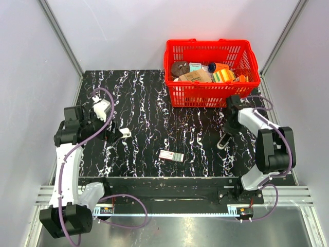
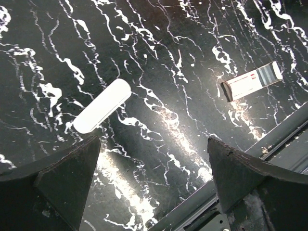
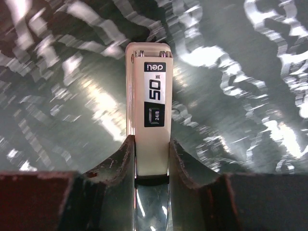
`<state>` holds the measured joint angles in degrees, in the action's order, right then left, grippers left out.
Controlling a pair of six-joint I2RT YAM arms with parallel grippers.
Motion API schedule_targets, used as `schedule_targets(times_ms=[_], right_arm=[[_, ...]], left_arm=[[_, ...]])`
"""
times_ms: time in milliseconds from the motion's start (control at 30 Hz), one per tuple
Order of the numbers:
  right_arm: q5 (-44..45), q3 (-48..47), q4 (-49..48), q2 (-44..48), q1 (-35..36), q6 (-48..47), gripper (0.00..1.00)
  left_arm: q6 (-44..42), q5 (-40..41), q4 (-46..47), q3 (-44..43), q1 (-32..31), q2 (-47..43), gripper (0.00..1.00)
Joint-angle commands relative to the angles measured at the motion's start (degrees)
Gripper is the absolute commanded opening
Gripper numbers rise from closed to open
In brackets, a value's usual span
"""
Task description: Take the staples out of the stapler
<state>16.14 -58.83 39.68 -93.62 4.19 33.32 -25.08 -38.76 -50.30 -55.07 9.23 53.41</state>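
The cream stapler (image 3: 149, 96), with a black "50" and "24/8" label, is clamped around its middle between the fingers of my right gripper (image 3: 151, 144). In the top view it (image 1: 223, 141) hangs low over the table at the right, below the right gripper (image 1: 231, 127). My left gripper (image 2: 153, 144) is open and empty over the table at the left (image 1: 112, 133). A small white oblong piece (image 2: 102, 105) lies just beyond its left finger (image 2: 67, 178). No loose staples show.
A small staple box (image 1: 171, 155) lies on the black marbled table (image 1: 144, 103) near the front middle; it also shows in the left wrist view (image 2: 251, 81). A red basket (image 1: 211, 95) with several items stands at the back right. The table's metal front rail (image 2: 269, 144) is close.
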Motion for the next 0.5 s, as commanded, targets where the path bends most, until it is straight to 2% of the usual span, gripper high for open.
schedule_targets(times_ms=[0, 233, 467], right_arm=[[-6.82, -1.98, -2.15, 5.47, 10.38, 6.57, 0.0], [-8.32, -13.05, -3.9, 3.1, 25.24, 12.64, 0.0], [-10.16, -19.04, -11.81, 0.81, 32.02, 16.07, 0.0]], left_arm=[[3.63, -3.95, 6.53, 2.6, -2.11, -0.24, 0.99], [4.42, -3.34, 10.22, 3.3, -8.87, 3.45, 0.97], [3.55, -3.16, 12.25, 4.09, -13.19, 9.34, 0.99]])
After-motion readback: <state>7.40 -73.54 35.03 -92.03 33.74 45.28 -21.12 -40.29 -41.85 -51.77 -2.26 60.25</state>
